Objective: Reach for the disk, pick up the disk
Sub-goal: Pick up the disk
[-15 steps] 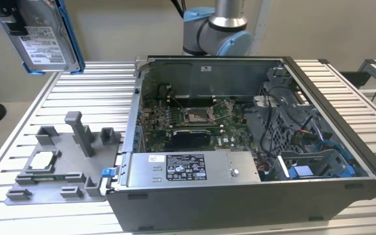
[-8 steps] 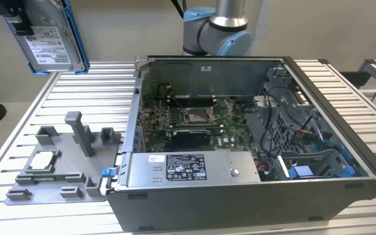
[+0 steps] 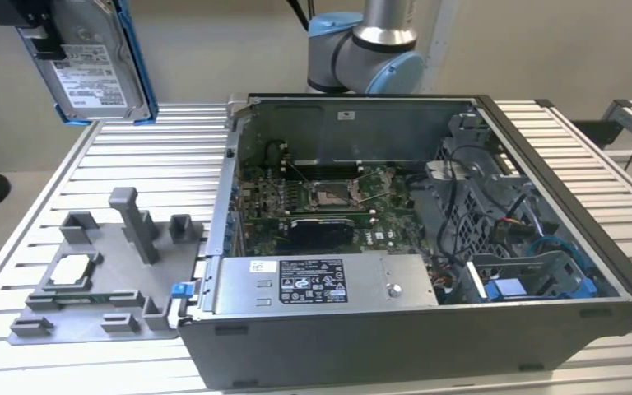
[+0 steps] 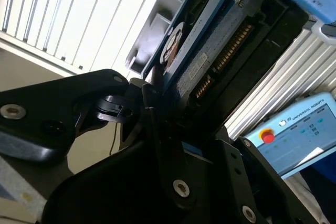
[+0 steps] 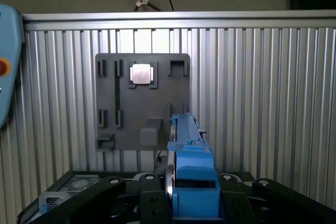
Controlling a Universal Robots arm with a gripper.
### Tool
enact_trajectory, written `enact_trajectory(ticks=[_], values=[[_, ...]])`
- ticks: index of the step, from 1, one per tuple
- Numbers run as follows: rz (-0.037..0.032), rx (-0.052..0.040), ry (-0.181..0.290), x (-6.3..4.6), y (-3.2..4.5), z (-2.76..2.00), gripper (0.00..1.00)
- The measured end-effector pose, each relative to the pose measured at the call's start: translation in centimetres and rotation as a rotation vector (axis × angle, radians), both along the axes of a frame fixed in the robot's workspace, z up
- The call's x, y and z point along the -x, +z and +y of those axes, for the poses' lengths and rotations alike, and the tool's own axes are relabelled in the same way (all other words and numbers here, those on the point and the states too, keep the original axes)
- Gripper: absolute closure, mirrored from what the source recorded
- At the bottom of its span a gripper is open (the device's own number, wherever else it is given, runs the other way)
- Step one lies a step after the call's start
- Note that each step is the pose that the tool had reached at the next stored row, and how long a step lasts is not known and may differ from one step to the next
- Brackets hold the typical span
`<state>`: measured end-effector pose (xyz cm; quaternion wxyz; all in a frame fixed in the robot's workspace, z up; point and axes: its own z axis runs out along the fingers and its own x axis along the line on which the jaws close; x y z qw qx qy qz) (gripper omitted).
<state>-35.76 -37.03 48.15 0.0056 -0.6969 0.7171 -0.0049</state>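
Here, the fingers are clamping the disk, which is hanging directly below them, long axis vertical, above the surface's far corner at the exterior view's left.

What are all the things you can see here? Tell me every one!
disk: one, silver-grey with blue frame, held in the air above the table at the exterior view's left
computer case: one, dark grey, open, on the table
metal box: one, grey, labelled, inside the case
holder plate: one, grey, on the table beside the case
chip: one, whitish, on the holder plate
table: one, silver, slatted
control tablet: one, pale blue with a red button
arm: one, silver and blue, behind the case
gripper: one, black, shut on the disk
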Motion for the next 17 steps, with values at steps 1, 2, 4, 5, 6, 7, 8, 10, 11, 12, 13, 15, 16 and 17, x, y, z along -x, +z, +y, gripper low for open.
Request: enact_trajectory(ticks=[1, 2, 4, 5, 6, 7, 8, 10, 11, 12, 13, 15, 16, 17], values=[[0.0000, 0.0000, 0.000, -0.1, 0.00, 0.00, 1.00], [-0.0001, 0.0000, 0.000, -0.3, 0.00, 0.00, 1.00], [-0.0001, 0.0000, 0.000, -0.5, 0.00, 0.00, 1.00], [-0.0001, 0.0000, 0.000, -0.6, 0.00, 0.00, 1.00], [0.0000, 0.0000, 0.000, -0.8, 0.00, 0.00, 1.00], [0.0000, 0.0000, 0.000, -0.9, 0.00, 0.00, 1.00], [0.0000, 0.0000, 0.000, -1.0, 0.00, 0.00, 1.00], [0.0000, 0.0000, 0.000, -1.2, 0.00, 0.00, 1.00], [0.0001, 0.0000, 0.000, -1.4, 0.00, 0.00, 1.00], [0.0000, 0.0000, 0.000, -1.5, 0.00, 0.00, 1.00], [0.0001, 0.0000, 0.000, -1.7, 0.00, 0.00, 1.00], [0.0001, 0.0000, 0.000, -1.9, 0.00, 0.00, 1.00], [0.0001, 0.0000, 0.000, -2.1, 0.00, 0.00, 1.00], [0.0002, 0.0000, 0.000, -2.2, 0.00, 0.00, 1.00]])
